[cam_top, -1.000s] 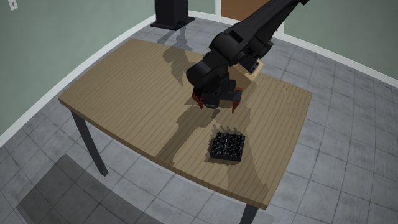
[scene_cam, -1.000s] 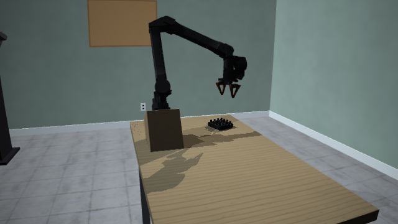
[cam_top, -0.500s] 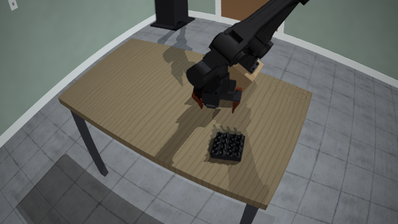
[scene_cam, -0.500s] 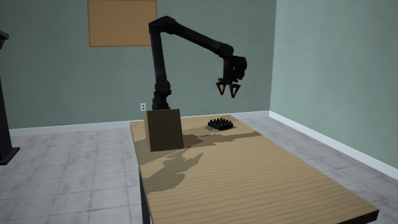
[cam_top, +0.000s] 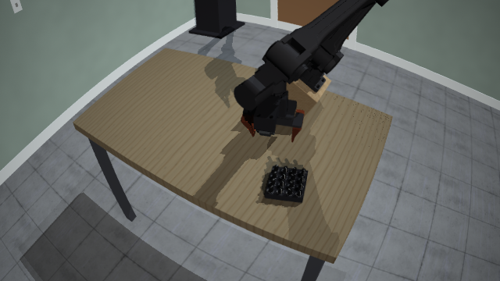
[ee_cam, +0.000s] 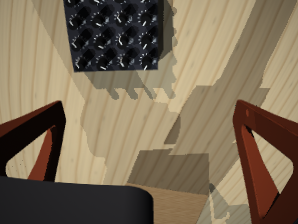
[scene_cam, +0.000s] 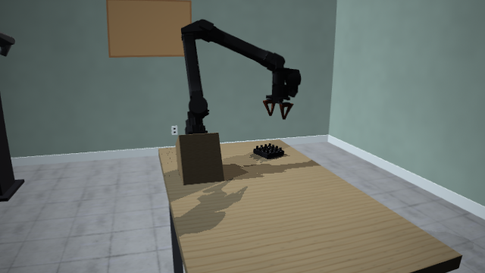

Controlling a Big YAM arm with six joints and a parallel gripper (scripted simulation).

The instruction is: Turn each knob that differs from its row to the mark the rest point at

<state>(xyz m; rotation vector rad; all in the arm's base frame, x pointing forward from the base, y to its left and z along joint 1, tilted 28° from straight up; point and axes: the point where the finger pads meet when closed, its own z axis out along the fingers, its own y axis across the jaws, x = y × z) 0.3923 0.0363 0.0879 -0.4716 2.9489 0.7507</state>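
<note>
Wood-grain table (cam_top: 156, 117) carries the wooden pedestal (scene_cam: 199, 159) on which the black arm (scene_cam: 231, 42) is mounted. The arm reaches out over the table with the gripper (scene_cam: 278, 109) high above it, pointing down, red fingers spread fully and empty. The black knob box (cam_top: 286, 184) stands on the table near one long edge, well below the gripper. Knob lines are too small to read.

High top; side exterior (table (cam_top: 156, 117) shared)
</note>
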